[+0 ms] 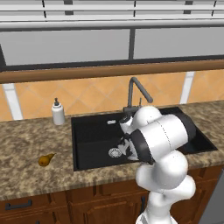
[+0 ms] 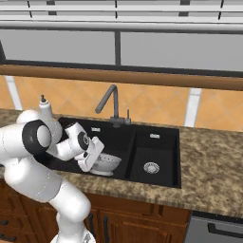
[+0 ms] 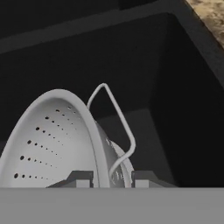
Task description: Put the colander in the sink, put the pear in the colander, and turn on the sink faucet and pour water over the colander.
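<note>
The light grey colander hangs low inside the wide basin of the black sink, and its wire handle stands out to one side. My gripper is shut on the colander's rim, one finger inside the bowl and one outside. From the right base view the colander shows just past my gripper; whether it touches the basin floor I cannot tell. The yellow-brown pear lies on the counter left of the sink. The dark sink faucet rises behind the basins, and no water runs from it.
A white soap bottle stands at the sink's back left corner. The granite counter runs on both sides of the sink. Round silver drains sit in the basins. A tiled wall and wooden ledge close off the back.
</note>
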Robot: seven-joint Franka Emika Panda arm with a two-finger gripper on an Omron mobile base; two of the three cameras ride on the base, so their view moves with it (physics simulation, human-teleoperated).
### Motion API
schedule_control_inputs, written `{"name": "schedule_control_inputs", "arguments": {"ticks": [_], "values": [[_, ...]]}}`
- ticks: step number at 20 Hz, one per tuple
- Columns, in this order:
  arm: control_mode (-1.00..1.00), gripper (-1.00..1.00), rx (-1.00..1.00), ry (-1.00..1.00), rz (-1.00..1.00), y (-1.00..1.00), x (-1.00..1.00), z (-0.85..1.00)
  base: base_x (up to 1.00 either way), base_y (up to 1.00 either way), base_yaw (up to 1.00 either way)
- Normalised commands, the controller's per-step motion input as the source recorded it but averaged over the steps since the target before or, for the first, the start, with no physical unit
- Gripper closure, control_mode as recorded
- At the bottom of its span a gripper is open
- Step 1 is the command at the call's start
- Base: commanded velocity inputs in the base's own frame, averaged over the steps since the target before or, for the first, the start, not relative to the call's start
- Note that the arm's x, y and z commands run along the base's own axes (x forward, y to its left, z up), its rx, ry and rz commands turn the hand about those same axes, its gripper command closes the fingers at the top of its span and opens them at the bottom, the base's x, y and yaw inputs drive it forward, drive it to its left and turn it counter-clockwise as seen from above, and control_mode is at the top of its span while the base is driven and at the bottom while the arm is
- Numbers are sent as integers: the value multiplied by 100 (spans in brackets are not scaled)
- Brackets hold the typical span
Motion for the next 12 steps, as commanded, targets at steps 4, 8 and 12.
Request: {"name": "schedule_control_inputs", "arguments": {"ticks": [4, 8, 12], "values": [[-100, 100, 0, -8, -20, 0, 19, -48, 0, 0, 0], [-100, 100, 0, -12, -18, 2, 4, -59, 0, 0, 0], [-100, 100, -1, -18, -17, 19, 0, -62, 0, 0, 0]]}}
